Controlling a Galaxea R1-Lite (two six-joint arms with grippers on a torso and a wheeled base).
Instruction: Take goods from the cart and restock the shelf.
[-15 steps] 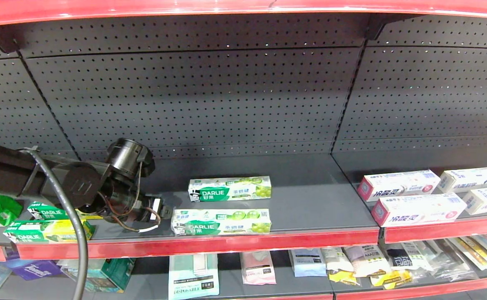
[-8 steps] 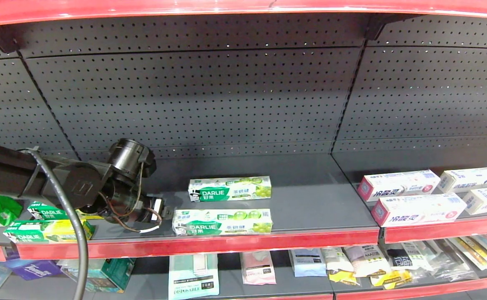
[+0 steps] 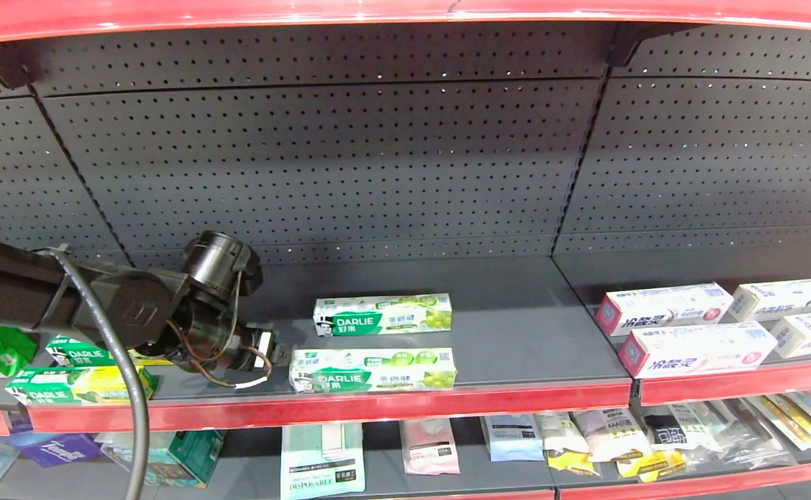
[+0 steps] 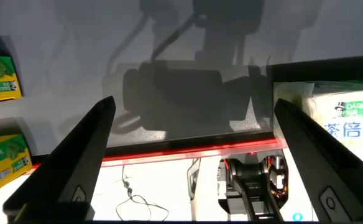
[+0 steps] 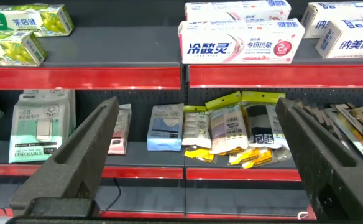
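Note:
Two green toothpaste boxes lie on the grey shelf [image 3: 516,326]: one at the front edge [image 3: 372,370], one behind it [image 3: 382,314]. My left gripper [image 3: 277,354] rests low on the shelf at the left end of the front box. In the left wrist view that gripper [image 4: 194,106] is open, nothing sits between its fingers, and the front box [image 4: 346,121] lies beside one finger. My right gripper [image 5: 197,106] hangs open and empty in front of the lower shelves, facing a white-and-red toothpaste box [image 5: 240,40].
White-and-red toothpaste boxes [image 3: 697,347] fill the shelf section to the right. Green-and-yellow boxes [image 3: 79,385] lie behind my left arm. Hanging packets [image 3: 614,434] line the shelf below. The pegboard back wall [image 3: 322,160] stands behind bare shelf space.
My left gripper has crept to the right along the shelf, and the front green box has slid slightly right with it. The rear box stays put.

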